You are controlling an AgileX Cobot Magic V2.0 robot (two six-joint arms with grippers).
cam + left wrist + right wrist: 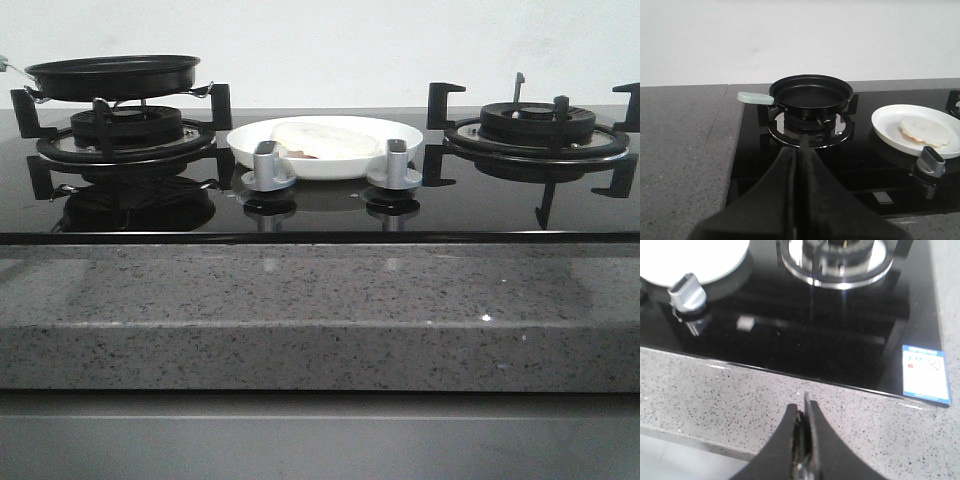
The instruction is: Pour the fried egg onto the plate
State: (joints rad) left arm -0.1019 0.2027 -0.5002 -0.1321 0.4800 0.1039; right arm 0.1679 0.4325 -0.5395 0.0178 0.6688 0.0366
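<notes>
left hand [799, 165] closed; right hand [805, 415] closed

Knob [268, 165] hides fried egg [325, 140] edge; plate [700, 260] cropped.

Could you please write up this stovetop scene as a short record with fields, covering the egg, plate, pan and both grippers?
fried egg: pale disc lying on the plate
plate: white dish on the black glass hob between the two burners, behind the two silver knobs
frying pan: black, empty, sitting on the left burner, pale green handle pointing away from the plate
right burner: bare
left gripper: shut, holding nothing, back from the pan
right gripper: shut, holding nothing, over the grey speckled counter edge
task state: egg already on plate
</notes>
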